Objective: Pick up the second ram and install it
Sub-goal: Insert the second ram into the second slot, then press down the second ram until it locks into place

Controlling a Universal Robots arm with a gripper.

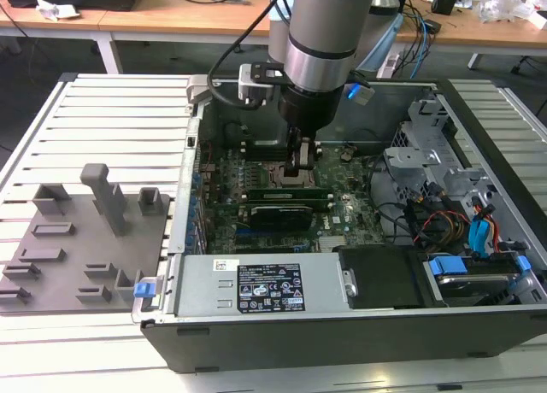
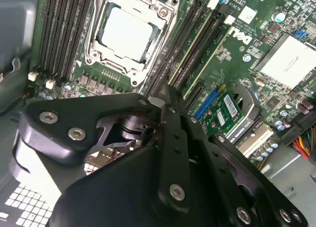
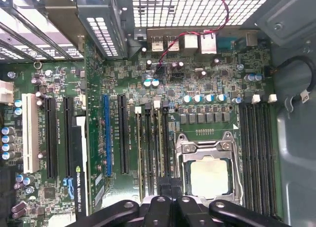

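the tool (image 1: 301, 167) sits low over the motherboard (image 1: 342, 226), pressed together on nothing, clear of the ram (image 1: 282, 190) standing in its slot.

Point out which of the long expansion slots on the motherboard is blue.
The blue slot in the first wrist view, between the graphics card and a black slot; the others are black or white.

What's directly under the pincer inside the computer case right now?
Under the black pincer lie the green motherboard, its long black memory slots and the silver processor socket. The pincer's linkage covers the slots' near ends.
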